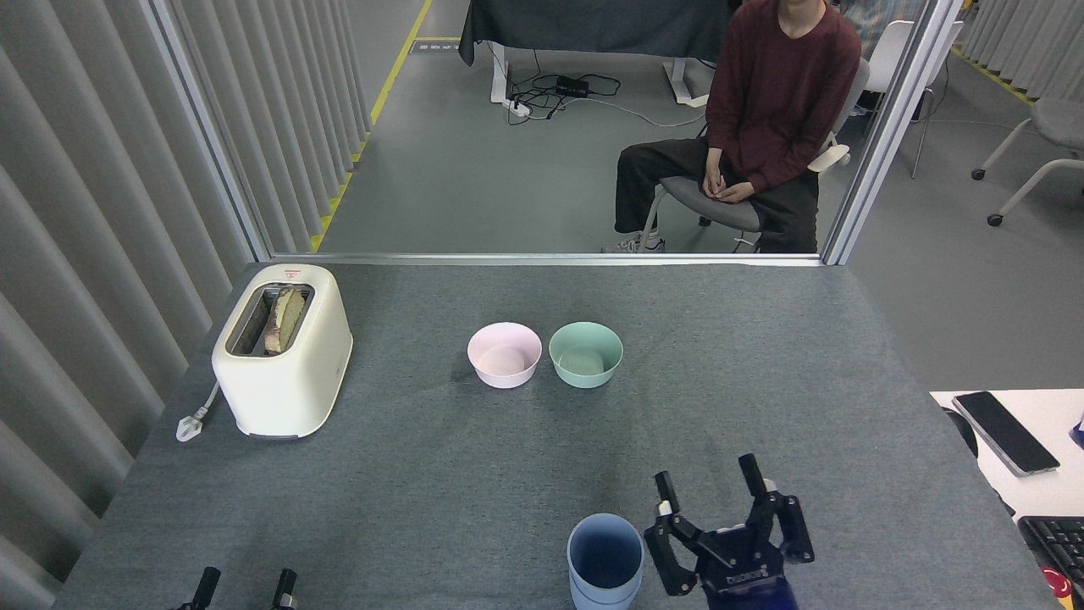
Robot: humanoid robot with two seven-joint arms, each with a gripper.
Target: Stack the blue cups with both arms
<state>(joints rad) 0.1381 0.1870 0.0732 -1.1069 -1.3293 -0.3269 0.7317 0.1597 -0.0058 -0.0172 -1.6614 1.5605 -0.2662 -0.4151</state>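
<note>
Grey felt-looking table (440, 474) fills most of the view, with a glass partition past its far edge and a person (766, 119) in a dark red sweater sitting on a chair behind it; taking the pink bowl (504, 354) as the landmark, the green bowl (585, 354) sits just to its right, close but not touching; a cream toaster (283, 349) with bread in the slot stands well off to the bowl's left, its plug lying on the cloth beside it; the blue cups (605, 561) are way nearer the camera than the pink bowl and a bit to its right, upright at the bottom edge, opening facing up, and it looks like one nested in the other since a second rim shows lower down, though the bottom is cut off; the right gripper (710, 485) is just to the right of the cups, apart from them, fingers spread wide with nothing between them; the left gripper (244, 587) only pokes in at the bottom edge, far to the near-left of the pink bowl, two black fingertips standing apart and empty; off the table's right side there's a white desk with a phone (1005, 432) on it.
</note>
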